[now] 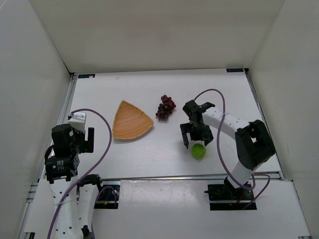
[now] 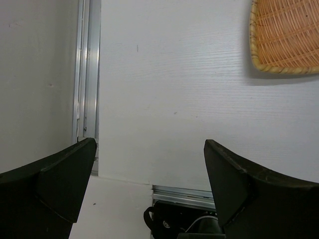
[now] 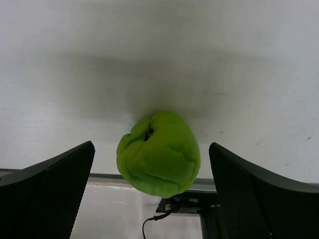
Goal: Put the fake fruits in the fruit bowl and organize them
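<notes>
The tan wicker basket (image 1: 130,121) lies empty left of the table's middle; its corner shows in the left wrist view (image 2: 286,37). The dark purple-red grapes (image 1: 165,107) lie just right of it. The bright green fruit (image 1: 198,150) lies on the table near the front edge; in the right wrist view it (image 3: 158,153) sits between my fingers, touching neither. My right gripper (image 1: 195,140) is open, right above and behind the green fruit. My left gripper (image 1: 80,133) is open and empty at the far left, well away from the basket.
White walls enclose the table on three sides. A metal rail (image 2: 84,84) runs along the left edge and another along the front edge (image 1: 189,177). Purple cables (image 1: 107,130) loop off both arms.
</notes>
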{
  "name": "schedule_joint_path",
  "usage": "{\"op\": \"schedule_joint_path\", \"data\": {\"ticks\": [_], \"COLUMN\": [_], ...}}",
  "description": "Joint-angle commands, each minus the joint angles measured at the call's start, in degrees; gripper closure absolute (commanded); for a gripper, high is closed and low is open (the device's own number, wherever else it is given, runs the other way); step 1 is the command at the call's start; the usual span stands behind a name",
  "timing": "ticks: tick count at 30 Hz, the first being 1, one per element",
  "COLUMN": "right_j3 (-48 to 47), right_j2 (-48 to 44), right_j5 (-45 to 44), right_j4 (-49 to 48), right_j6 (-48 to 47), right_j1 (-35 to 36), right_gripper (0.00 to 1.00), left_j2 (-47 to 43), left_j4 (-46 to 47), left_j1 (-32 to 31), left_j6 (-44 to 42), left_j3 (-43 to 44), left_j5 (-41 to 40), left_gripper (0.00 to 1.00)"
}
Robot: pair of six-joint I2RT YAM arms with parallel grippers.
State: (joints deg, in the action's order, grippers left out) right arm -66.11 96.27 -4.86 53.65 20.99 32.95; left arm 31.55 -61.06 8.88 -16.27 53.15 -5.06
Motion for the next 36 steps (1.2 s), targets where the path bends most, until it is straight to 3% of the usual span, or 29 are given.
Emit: {"op": "schedule_joint_path", "data": {"ticks": [1, 5, 8, 9, 13, 16, 20, 24, 27, 31, 34, 35, 36], "right_j3": [3.52, 6.78, 6.78, 5.91, -0.14, -11.20, -29.04, -46.45, -58.02, -65.91, -63.11, -62.14, -61.52], "right_j2": [-2.66, -2.67, -2.14, -2.14, -2.84, -1.10, 5.49, 18.03, 26.82, 35.38, 36.62, 36.62, 36.62], "right_j5": [2.75, 3.46, 3.98, 3.38, 0.48, -1.82, -3.48, -8.04, -3.59, 5.20, 8.98, 9.69, 10.22], "right_j4": [-0.29, -1.18, -1.18, -1.18, 1.89, 3.92, 1.21, -4.94, -10.48, -13.56, -15.41, -15.42, -15.42], "right_j6": [2.29, 2.82, 3.35, 3.87, 3.88, 3.27, 0.19, -0.34, 2.46, 8.17, 8.71, 8.71, 8.71], "right_j1": [0.71, 0.71, 0.71, 0.71, 2.64, 6.85, 13.97, 20.22, 20.22, 20.22, 20.22, 20.22, 20.22], "right_gripper": [0.00, 0.00, 0.27, 0.48, 0.91, 1.00, 1.00, 1.00, 1.00, 1.00, 0.82, 0.71, 0.52], "left_j2": [0.09, 0.09, 0.09, 0.09, 0.09, 0.09, 0.61, 1.14, 1.14, 2.19, 2.72, 2.73, 2.73], "left_j4": [-0.11, -0.11, -0.11, -0.11, -0.11, -0.11, 0.50, 0.50, 0.50, 1.64, 2.17, 2.17, 2.17], "left_j1": [0.34, 0.34, 0.34, 0.34, 0.34, 0.34, 0.34, 0.34, 0.34, 0.34, 0.34, 0.34, 0.34], "left_j6": [-0.34, -0.87, -0.87, -0.87, -0.87, -1.39, -1.39, -1.92, -1.92, -1.92, -1.92, -1.92, -1.92], "left_j3": [-0.23, -0.23, -0.23, -0.23, -0.23, -1.37, -1.99, -1.38, -0.85, -0.85, -0.85, -0.85, -0.85], "left_j5": [1.37, 1.37, 1.37, 1.37, 1.37, 1.37, 1.37, 1.37, 0.85, -0.38, -0.39, -0.39, -0.39], "left_gripper": [0.00, 0.00, 0.00, 0.00, 0.00, 0.00, 0.00, 0.00, 0.00, 0.00, 0.00, 0.00, 0.00]}}
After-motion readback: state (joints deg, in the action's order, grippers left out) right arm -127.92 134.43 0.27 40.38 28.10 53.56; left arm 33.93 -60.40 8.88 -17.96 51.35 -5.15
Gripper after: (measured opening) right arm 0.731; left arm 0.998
